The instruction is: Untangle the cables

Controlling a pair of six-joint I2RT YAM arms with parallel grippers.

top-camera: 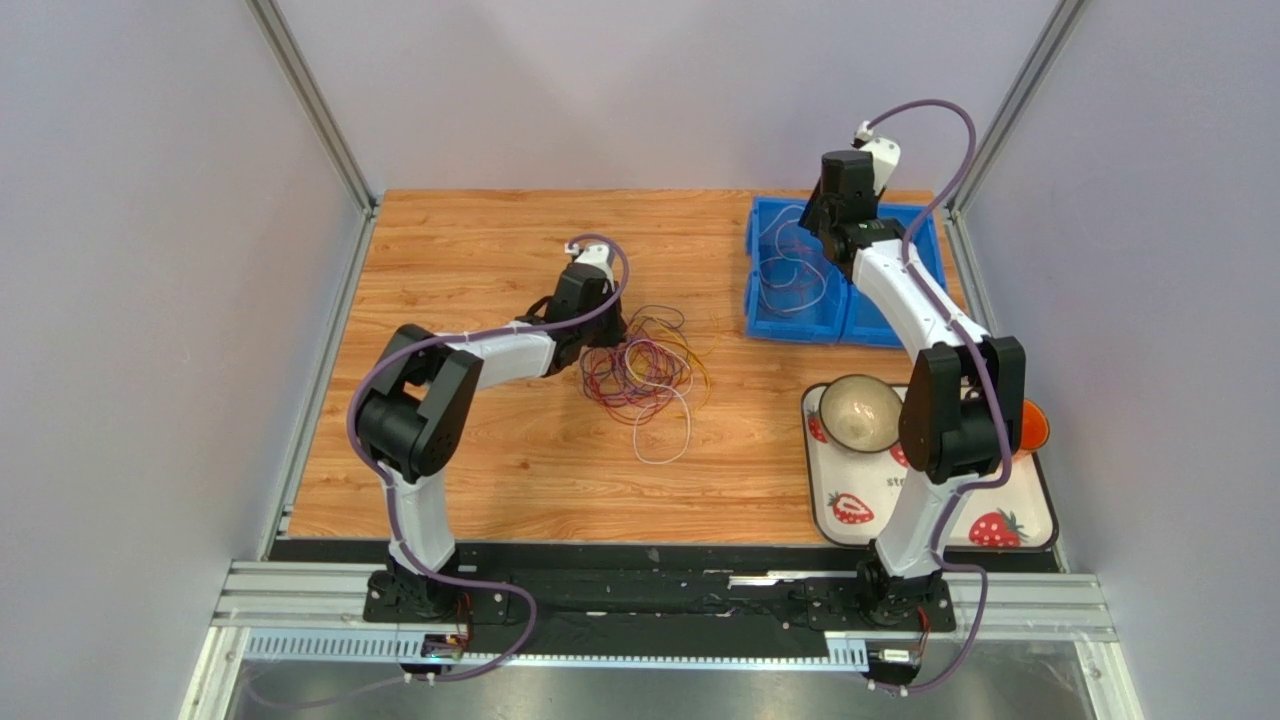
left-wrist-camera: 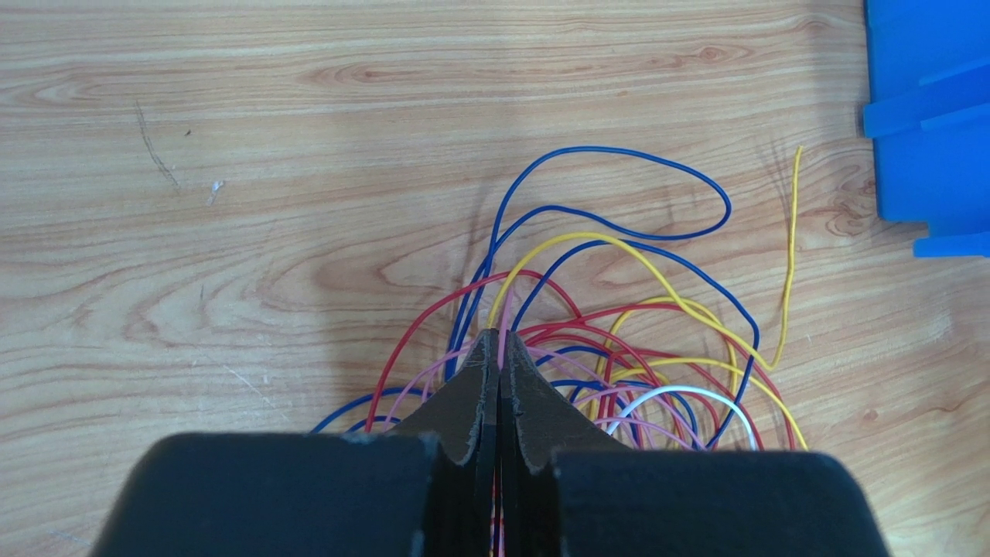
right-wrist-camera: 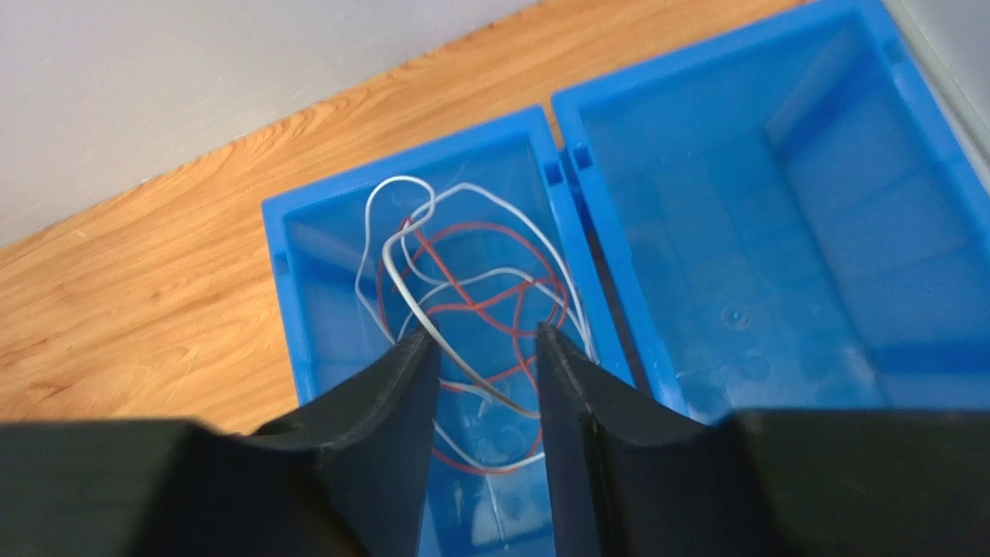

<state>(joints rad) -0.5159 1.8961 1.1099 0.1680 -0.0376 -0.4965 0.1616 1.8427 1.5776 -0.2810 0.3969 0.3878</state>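
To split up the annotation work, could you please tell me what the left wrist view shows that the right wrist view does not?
Only the left wrist view: the left gripper, closed on a pink strand of the tangled cables, which are blue, red, yellow and white and lie on the table. Only the right wrist view: the right gripper, open, above a blue bin holding white and red cables, plus the grey wall. Both views: the table and some of the blue bin plastic.

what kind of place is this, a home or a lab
Most likely a robot lab cell: wooden table boxed in by plain grey panels, left arm and right arm bolted to a metal rail, blue bins.
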